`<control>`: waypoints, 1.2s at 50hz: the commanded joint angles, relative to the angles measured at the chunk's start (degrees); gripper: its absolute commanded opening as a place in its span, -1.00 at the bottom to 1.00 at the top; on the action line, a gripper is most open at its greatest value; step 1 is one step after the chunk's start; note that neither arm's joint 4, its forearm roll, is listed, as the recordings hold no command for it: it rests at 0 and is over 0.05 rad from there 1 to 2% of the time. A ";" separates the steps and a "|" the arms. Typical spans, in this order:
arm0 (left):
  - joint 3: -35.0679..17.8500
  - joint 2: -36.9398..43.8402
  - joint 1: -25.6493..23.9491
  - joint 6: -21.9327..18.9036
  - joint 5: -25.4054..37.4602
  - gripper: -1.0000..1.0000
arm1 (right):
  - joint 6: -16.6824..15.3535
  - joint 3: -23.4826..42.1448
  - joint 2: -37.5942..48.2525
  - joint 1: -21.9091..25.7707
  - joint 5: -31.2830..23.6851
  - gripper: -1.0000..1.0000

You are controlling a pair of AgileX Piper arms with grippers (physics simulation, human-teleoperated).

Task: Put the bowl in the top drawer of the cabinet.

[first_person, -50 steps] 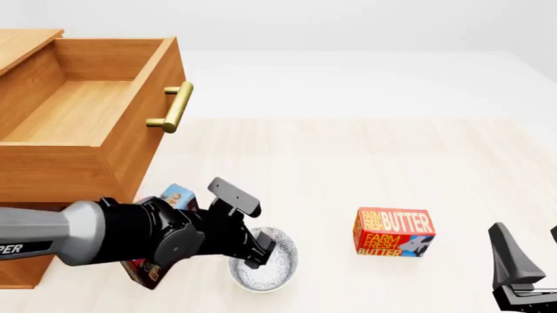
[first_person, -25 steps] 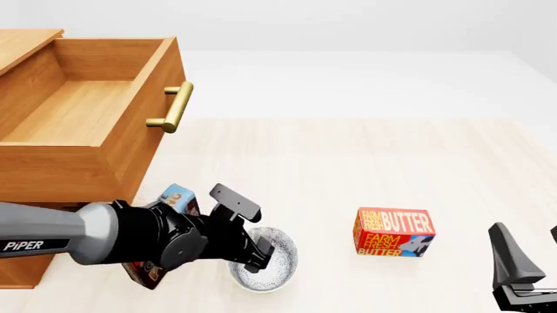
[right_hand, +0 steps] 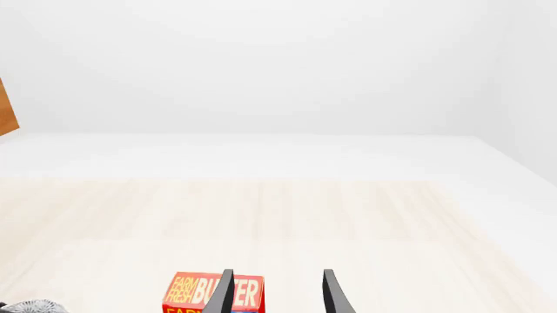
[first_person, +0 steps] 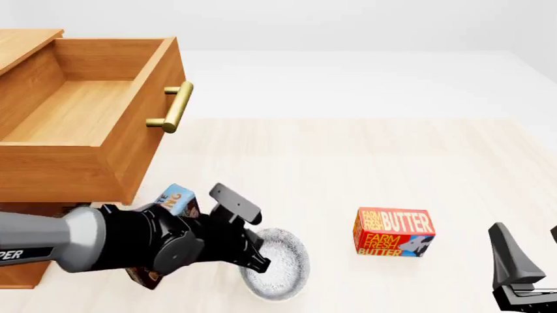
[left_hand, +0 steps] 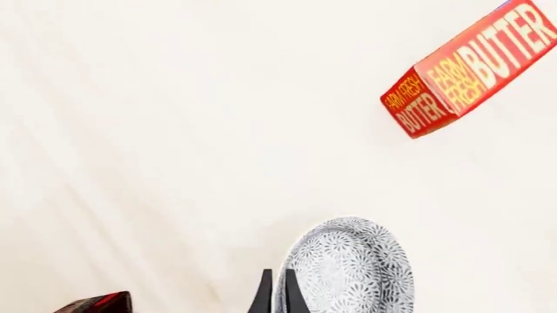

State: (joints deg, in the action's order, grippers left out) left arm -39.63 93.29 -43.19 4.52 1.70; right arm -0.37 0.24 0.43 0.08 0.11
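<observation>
**Bowl tipped up in the left gripper beside the open drawer**

Pale wood-grain table (first_person: 366, 163) runs back to a plain white floor and a blank grey-white backdrop. Half a second ago the bowl (first_person: 280, 266) sat level and slightly upper left of its present spot; now it has shifted a little right and its rim is tilted, the opening turned partly toward the camera and to the right, one edge raised off the table. One second ago the left arm's wrist stood further left too.

At the left stands the cabinet (first_person: 22, 42), its top drawer (first_person: 78, 111) pulled out and open, the brass handle (first_person: 172, 107) facing right. The bowl is below and right of that drawer, well outside it. Being round, it has no long axis.

The left gripper (first_person: 254, 255) is pinched onto the bowl's near rim; in the left wrist view its two fingertips (left_hand: 263, 297) sit close together at the rim. Behind the left arm a dark snack box (first_person: 179, 202) peeks out. A red butter box (first_person: 393, 233) lies right of the bowl, apart from it.

The right gripper (right_hand: 276, 290) hangs at the lower right with its fingers spread, holding nothing.
</observation>
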 commanded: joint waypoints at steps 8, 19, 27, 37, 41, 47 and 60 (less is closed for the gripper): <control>-0.88 -10.29 -0.74 -2.26 4.92 -1.00 | 0.00 0.00 0.00 0.01 0.00 1.00; -1.02 -13.82 -2.04 -2.71 6.05 -1.00 | -0.01 0.00 0.00 0.00 0.00 1.00; -1.02 -16.14 -2.43 -3.44 6.94 -1.00 | -0.03 0.00 0.00 0.00 0.00 1.00; -0.74 -18.43 -2.11 -5.99 7.58 -1.00 | -0.01 0.00 0.00 0.00 0.00 1.00; -0.63 -19.40 -2.47 -6.17 8.08 -1.00 | -0.01 0.00 0.01 0.01 0.00 1.00; -0.40 -21.27 -1.79 -8.53 8.56 -1.00 | -0.02 0.00 0.01 0.00 0.00 1.00; 0.76 -25.45 -2.43 -11.78 9.70 -1.00 | 0.00 0.00 0.00 0.01 0.00 1.00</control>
State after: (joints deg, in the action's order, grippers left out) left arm -37.99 73.51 -46.28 -5.17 8.28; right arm -0.37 0.24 0.43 0.08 0.11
